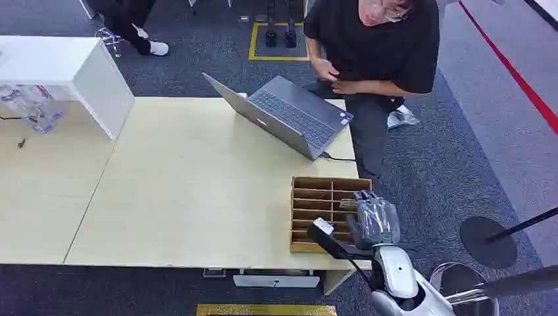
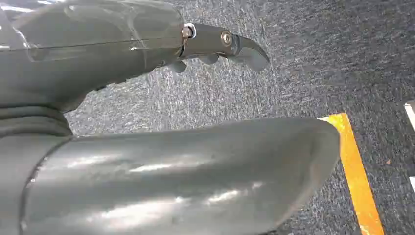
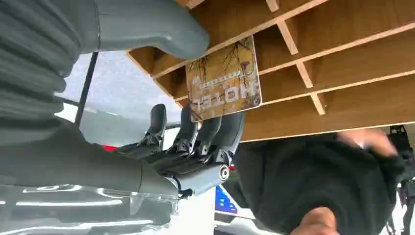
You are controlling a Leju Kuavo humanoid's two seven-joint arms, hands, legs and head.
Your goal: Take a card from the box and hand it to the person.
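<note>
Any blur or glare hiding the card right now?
Right wrist view: the card is sharp, its print readable; only the person behind is motion-blurred. Head view: the card shows in the box, just left of the right hand's fingertips. Left wrist view: glare streaks on the left hand, carpet clear.

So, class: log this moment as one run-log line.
right hand: at card in box | left hand: hanging, holds nothing | person: seated

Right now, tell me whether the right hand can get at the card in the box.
Probably yes. The right hand is already at the card, its fingers against the card's edge where it sticks out of the wooden box. Nothing lies between them; a firm grip isn't evident.
</note>
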